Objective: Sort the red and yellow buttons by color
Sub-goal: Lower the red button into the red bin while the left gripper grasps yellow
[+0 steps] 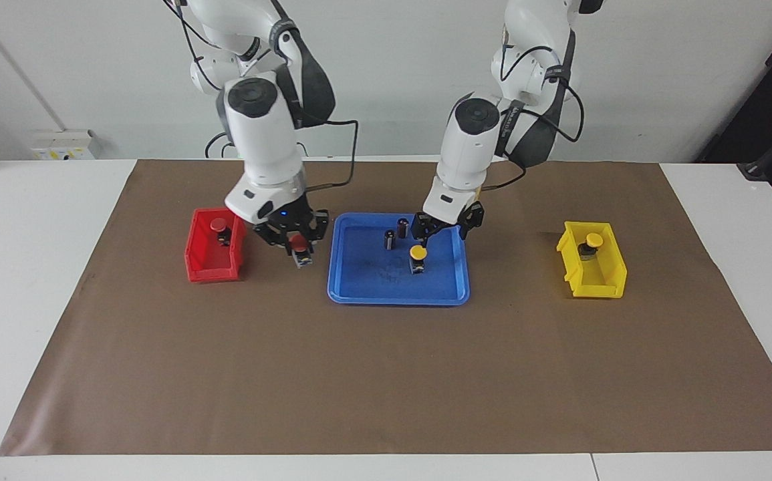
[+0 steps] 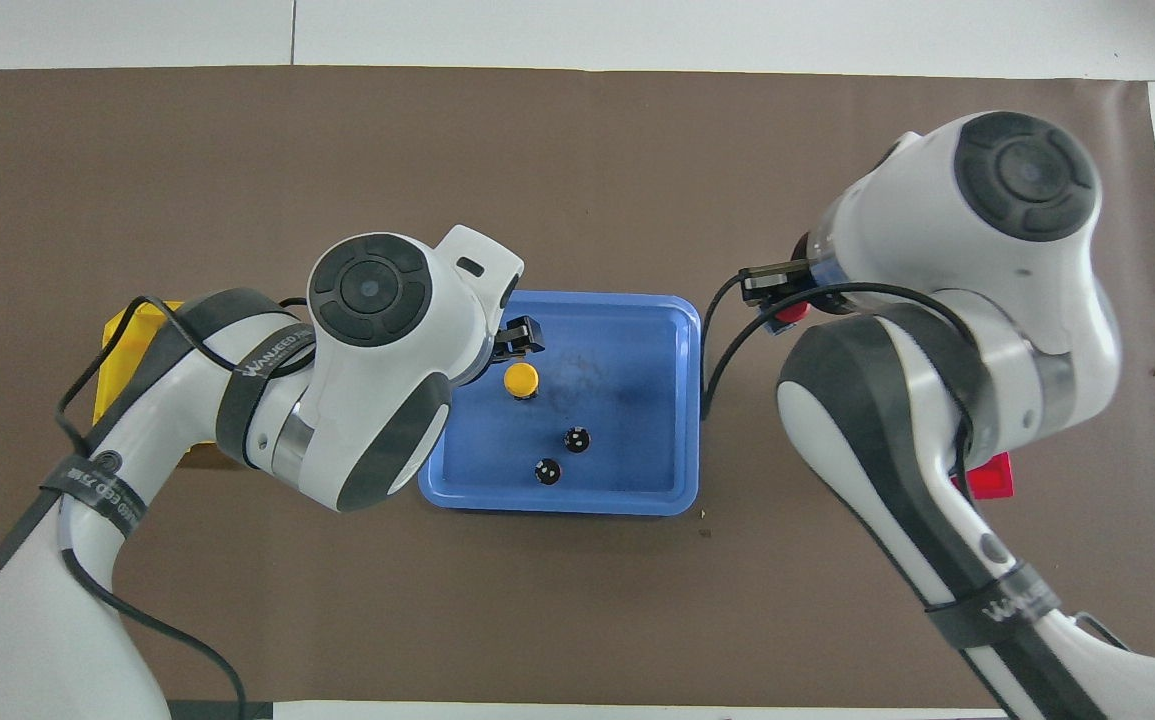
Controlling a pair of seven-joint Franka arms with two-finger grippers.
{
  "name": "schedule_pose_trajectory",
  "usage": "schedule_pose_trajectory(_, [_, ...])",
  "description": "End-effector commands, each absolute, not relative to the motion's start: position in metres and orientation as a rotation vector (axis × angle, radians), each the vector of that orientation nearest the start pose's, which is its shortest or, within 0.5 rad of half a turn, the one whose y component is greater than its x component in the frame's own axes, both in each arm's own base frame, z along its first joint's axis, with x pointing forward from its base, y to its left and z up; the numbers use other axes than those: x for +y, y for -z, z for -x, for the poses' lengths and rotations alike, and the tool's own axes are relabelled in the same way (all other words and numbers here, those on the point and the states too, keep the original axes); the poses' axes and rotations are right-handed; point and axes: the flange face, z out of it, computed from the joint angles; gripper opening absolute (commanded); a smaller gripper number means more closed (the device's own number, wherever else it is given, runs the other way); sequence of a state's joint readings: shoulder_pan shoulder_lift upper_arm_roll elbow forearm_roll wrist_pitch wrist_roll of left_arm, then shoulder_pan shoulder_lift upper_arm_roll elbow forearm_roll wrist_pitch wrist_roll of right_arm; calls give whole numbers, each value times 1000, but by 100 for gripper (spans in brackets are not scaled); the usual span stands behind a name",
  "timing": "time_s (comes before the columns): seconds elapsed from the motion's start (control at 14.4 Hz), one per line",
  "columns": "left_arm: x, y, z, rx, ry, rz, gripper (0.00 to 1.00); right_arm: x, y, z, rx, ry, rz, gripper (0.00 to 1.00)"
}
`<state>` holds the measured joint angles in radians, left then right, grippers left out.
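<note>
Between the tray (image 1: pixel 359 294) and the red bin (image 1: pixel 213 270), the right gripper (image 1: pixel 300 252) holds a red button (image 1: pixel 301 244); the bin lies just beside it. Left gripper (image 1: pixel 439 235) hangs, seemingly open, over the tray's yellow button (image 1: pixel 417 254).

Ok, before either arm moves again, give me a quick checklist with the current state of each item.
1. Right gripper shut on the red button, held over the mat between the red bin and the blue tray: ok.
2. Held red button over the red bin: not ok, it is beside the bin.
3. Left gripper open over the tray: ok.
4. Left gripper gripping the yellow button in the tray: not ok, not gripped yet.
5. Yellow bin holds one yellow button, red bin one red: ok.
6. Two dark pieces in the tray, colour: black.
</note>
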<state>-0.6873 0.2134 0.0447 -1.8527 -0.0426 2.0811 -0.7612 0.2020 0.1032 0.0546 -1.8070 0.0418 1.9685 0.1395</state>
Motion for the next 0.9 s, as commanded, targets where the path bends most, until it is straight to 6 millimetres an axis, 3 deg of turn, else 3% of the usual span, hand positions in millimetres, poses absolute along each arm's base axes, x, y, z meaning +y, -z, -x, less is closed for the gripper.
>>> schedule_pose_trajectory(0.0, [-399, -380, -486, -203, -50, 3147, 100, 78, -479, -566, -197, 22, 3031, 16])
schedule_pose_trajectory(0.21, [-405, -368, -487, -224, -31, 3151, 100, 28, -471, -563, -259, 27, 3030, 16])
schedule_pose_trajectory(0.42, [-404, -364, -485, -226, -42, 3145, 94, 0, -464, -560, -281, 17, 3028, 16])
schedule_pose_trajectory(0.83, [-404, -365, -484, -261, -53, 3152, 36, -11, -424, -531, -269, -26, 3052, 16])
